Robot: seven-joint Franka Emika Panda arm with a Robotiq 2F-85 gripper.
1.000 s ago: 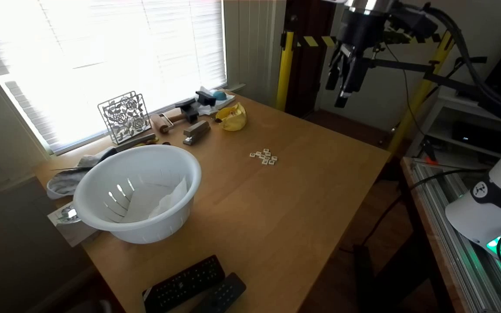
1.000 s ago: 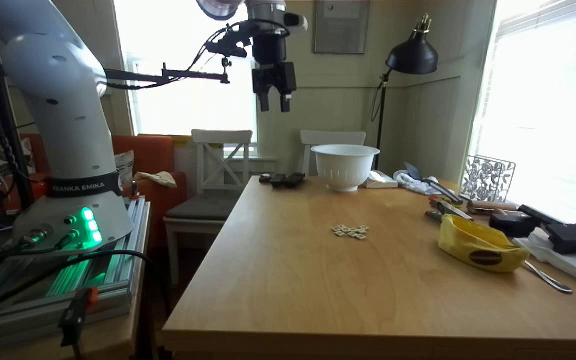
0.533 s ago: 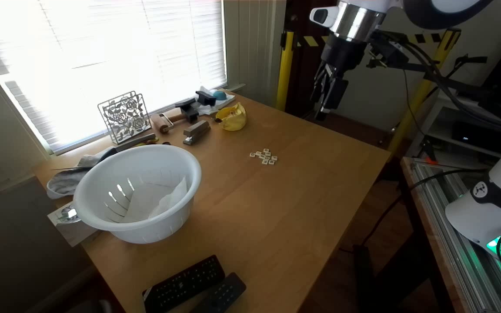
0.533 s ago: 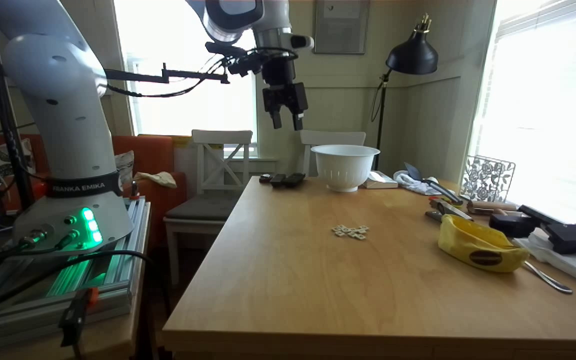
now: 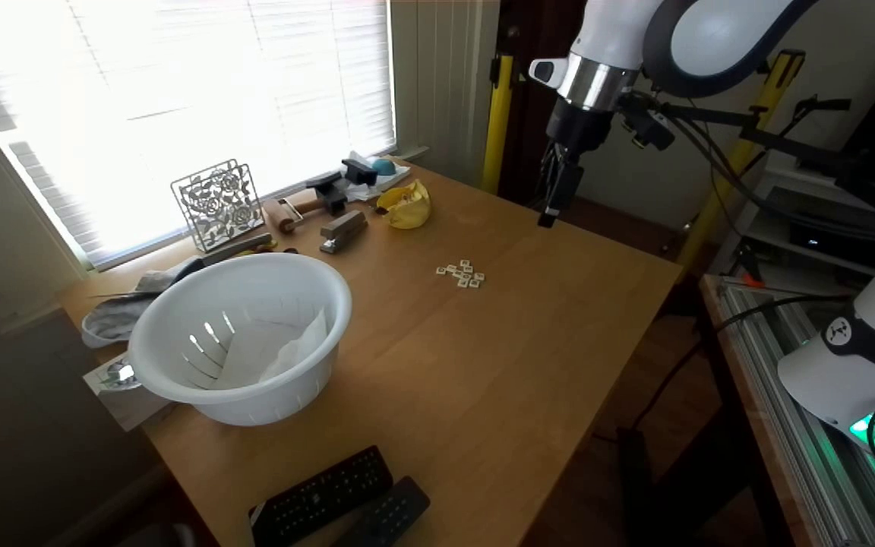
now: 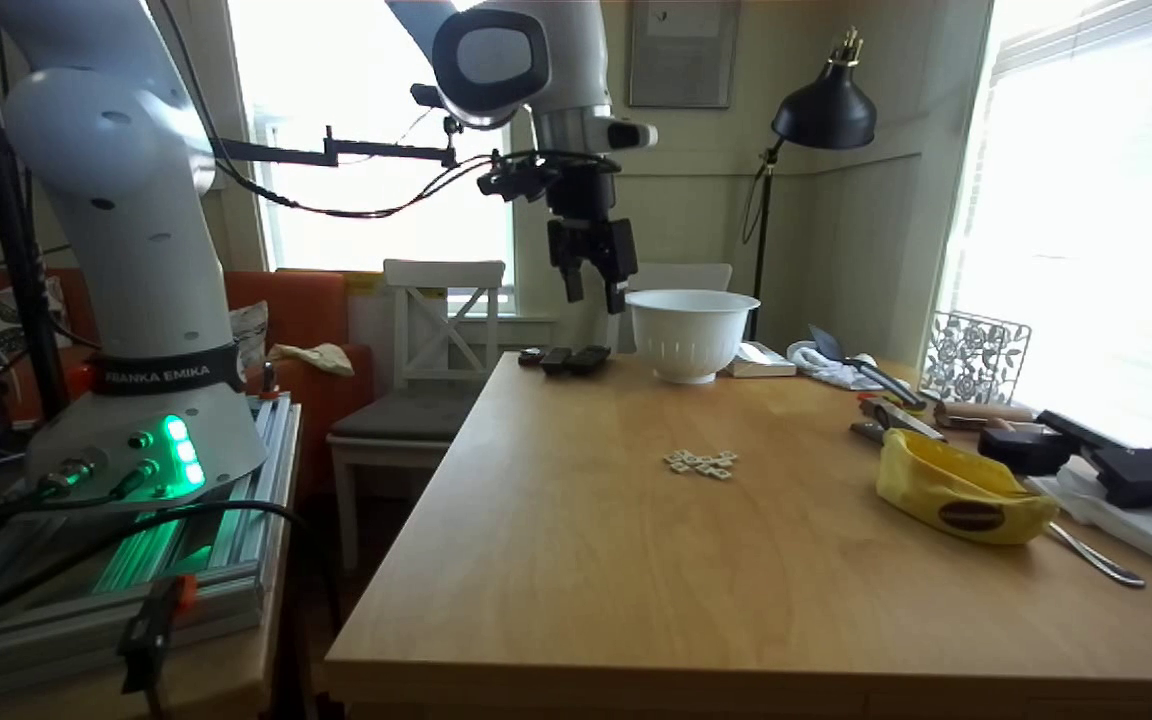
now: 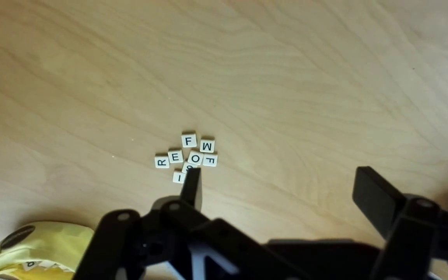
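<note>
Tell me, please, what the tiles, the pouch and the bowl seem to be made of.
Tiles: probably smooth plastic, by their crisp edges; coated wood is possible.
Pouch: likely matte fabric, its rim soft and uneven.
Bowl: likely plastic, faintly glossy, with soft highlights and slotted walls.

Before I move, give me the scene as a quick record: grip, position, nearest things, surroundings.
Grip: black fingers open, nothing between them
Position: raised above the light-brown wooden table, touching nothing
Nearest: loose cluster of small square white letter tiles
Readable letters: F, R and O among them
Container: curved yellow fabric pouch, open, more tiles inside
Elsewhere on table: round white slotted bowl, black rectangular remotes
</note>
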